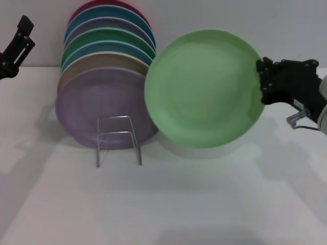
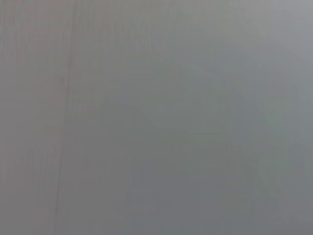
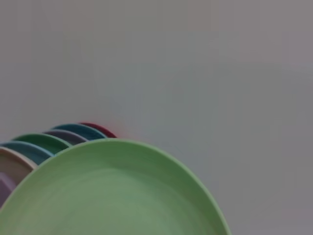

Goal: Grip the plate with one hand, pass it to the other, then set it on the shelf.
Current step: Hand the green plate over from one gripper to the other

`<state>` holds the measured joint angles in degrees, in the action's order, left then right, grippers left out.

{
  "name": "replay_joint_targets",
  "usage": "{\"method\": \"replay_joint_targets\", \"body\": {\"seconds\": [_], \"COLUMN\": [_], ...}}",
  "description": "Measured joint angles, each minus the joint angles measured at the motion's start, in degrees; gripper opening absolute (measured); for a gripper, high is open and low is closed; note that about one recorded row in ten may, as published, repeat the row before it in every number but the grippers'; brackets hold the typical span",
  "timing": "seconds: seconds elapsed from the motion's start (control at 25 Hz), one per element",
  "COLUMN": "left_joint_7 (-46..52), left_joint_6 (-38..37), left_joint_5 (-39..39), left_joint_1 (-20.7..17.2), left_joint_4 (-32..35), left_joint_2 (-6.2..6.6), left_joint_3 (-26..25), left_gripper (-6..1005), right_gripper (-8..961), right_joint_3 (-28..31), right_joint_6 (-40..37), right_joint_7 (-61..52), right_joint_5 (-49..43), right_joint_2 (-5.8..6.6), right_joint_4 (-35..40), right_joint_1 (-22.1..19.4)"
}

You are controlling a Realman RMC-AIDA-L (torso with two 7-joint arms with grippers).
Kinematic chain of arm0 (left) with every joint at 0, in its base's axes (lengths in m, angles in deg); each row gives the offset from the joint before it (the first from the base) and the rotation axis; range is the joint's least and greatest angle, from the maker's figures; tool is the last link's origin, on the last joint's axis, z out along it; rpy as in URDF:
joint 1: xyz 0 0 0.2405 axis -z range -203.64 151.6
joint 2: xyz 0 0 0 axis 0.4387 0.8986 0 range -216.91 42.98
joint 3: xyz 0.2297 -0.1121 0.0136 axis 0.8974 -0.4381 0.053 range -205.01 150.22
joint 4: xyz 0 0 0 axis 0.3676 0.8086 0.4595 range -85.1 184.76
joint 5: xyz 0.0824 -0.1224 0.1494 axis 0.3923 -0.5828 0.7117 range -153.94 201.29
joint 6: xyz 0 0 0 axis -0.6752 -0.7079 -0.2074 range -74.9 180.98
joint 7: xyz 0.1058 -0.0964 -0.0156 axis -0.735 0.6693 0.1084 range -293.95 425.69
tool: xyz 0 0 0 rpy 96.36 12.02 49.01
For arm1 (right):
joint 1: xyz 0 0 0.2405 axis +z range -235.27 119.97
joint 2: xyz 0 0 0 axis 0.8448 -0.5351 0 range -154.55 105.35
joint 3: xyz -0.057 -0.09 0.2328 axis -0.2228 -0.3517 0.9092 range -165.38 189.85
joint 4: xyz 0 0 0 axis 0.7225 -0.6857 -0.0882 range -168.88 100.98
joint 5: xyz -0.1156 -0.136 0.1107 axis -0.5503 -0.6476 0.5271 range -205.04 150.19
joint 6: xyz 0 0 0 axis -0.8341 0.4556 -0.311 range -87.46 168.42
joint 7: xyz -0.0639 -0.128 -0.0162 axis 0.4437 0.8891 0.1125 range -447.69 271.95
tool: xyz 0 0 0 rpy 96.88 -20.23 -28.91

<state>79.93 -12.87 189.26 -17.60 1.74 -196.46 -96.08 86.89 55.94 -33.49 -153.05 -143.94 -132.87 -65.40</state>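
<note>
Mint-green plate (image 1: 203,88) stands upright, its right rim clamped in the right gripper (image 1: 264,76), beside the rack (image 1: 118,139).

White worktop (image 1: 204,204), matte. On it stands a silver wire shelf (image 1: 118,139) (its small rectangular front loop faces the camera), holding a row of upright plates (image 1: 104,66) on edge, a lavender plate (image 1: 92,104) foremost, near the back wall.
</note>
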Motion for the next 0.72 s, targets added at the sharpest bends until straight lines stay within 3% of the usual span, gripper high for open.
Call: {"method": "replay_joint_targets", "body": {"seconds": [0.32,0.6,0.72], "left_joint_7": [-0.4,-0.7,-0.7], "left_joint_6": [1.8,1.9,1.8], "left_joint_5": [0.0,0.0,0.0], "left_joint_1": [1.4,1.5,1.4], "left_joint_4": [0.9,1.4,1.4], "left_joint_2": [-0.32,-0.62,-0.67], "left_joint_3": [-1.2,-1.3,-1.3], "left_gripper": [860,860,860], "right_gripper": [17,18,18], "right_joint_3": [-1.8,-1.9,-2.5], "right_joint_6": [-0.8,2.1,-3.1], "right_joint_7": [27.3,36.7,38.1], "right_joint_5": [26.3,34.6,34.8], "right_joint_2": [-0.21,-0.26,-0.35], "right_joint_4": [-0.6,-0.7,-0.6], "right_joint_1": [-4.6,-5.1,-5.3]}}
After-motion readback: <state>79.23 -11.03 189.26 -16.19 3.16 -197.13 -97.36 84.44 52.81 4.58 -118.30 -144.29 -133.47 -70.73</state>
